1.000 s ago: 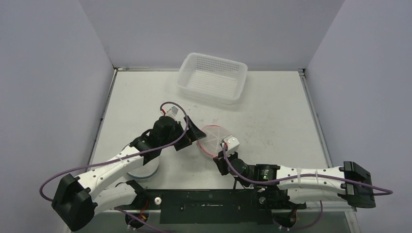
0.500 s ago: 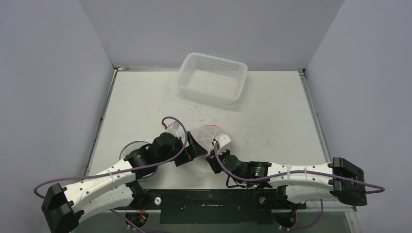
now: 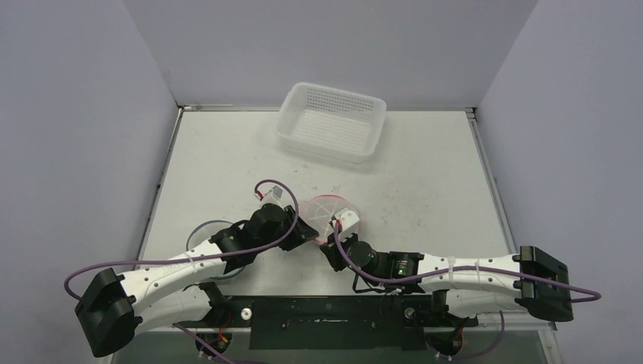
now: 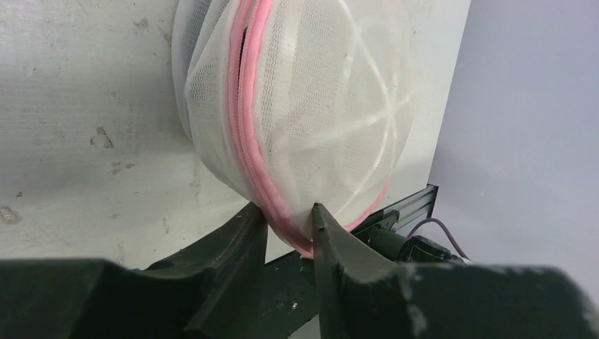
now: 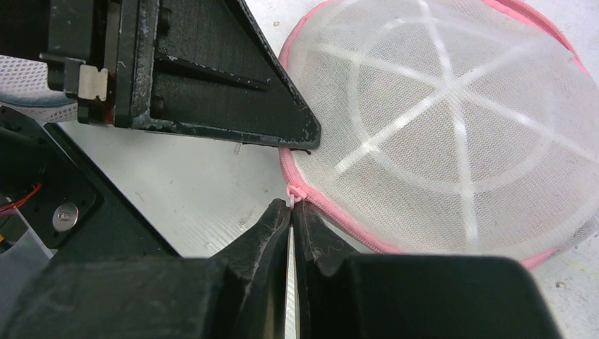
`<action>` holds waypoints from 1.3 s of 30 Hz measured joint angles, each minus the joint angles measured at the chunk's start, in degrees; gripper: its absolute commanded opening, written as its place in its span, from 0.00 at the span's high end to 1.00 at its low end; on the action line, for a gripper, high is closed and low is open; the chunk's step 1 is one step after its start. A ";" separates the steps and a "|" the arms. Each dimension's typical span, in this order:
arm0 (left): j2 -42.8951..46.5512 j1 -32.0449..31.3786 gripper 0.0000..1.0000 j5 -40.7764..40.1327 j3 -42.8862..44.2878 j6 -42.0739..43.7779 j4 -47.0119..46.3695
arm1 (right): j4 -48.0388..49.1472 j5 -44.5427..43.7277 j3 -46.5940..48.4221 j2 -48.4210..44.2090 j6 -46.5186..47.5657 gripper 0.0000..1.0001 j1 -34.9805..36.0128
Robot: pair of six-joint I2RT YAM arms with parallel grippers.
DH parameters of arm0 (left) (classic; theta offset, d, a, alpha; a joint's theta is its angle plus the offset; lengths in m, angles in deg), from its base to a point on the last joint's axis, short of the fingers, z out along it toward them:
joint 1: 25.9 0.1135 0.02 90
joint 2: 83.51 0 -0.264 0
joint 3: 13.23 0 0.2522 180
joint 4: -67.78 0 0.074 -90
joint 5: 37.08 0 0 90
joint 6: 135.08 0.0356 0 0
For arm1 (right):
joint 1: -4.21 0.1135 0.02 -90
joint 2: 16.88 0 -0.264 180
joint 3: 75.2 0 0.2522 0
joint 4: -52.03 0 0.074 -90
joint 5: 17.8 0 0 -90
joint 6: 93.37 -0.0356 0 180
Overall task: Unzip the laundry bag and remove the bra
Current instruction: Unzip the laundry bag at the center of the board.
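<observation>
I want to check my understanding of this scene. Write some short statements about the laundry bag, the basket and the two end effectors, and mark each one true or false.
1. The basket has nothing inside it. True.
2. The laundry bag lies inside the basket. False: it lies on the table, between the two end effectors.
3. The left end effector pinches the bag's pink rim. True.
4. The right end effector stands wide open. False: it is shut, with the zipper pull at its fingertips.
</observation>
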 measured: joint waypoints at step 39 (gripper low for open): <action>-11.04 9.79 0.47 12.11 8.57 10.75 -3.67 | -12.50 -6.21 -5.18 -16.04 -4.76 0.95 0.00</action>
